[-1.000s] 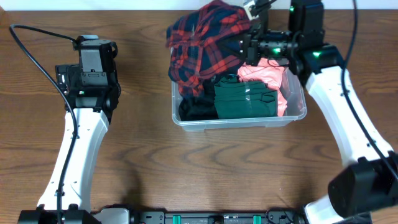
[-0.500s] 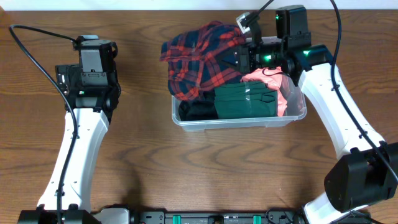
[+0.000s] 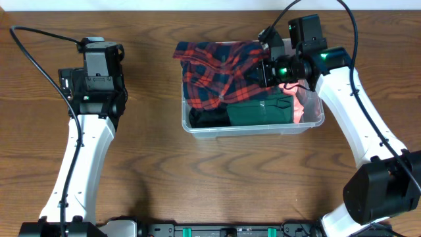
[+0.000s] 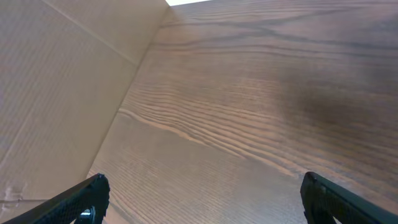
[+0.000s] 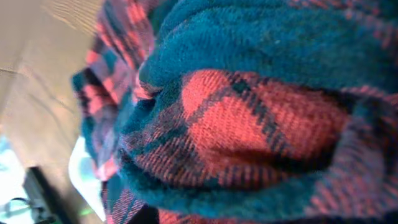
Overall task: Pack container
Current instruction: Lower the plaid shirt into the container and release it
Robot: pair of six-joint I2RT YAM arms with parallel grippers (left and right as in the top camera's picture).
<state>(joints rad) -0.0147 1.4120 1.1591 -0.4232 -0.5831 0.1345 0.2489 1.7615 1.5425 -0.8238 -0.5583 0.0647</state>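
Note:
The clear plastic container [image 3: 309,124] stands on the wooden table right of centre. It holds a dark green folded garment [image 3: 260,110], a pink garment [image 3: 304,100] and a black one [image 3: 205,118]. A red and navy plaid shirt [image 3: 217,72] lies spread over its left and back part. My right gripper [image 3: 264,71] is low over the container and grips the plaid shirt; the shirt [image 5: 249,112] fills the right wrist view and hides the fingers. My left gripper [image 4: 202,202] is open and empty over bare table at the far left.
A brown cardboard wall [image 4: 56,93] borders the table on the left in the left wrist view. Black cables loop from both grippers back along the arms.
My right gripper has moved down and towards the container with the plaid shirt. The shirt, bunched above the rim before, now lies spread flatter over the container. The left arm has not moved.

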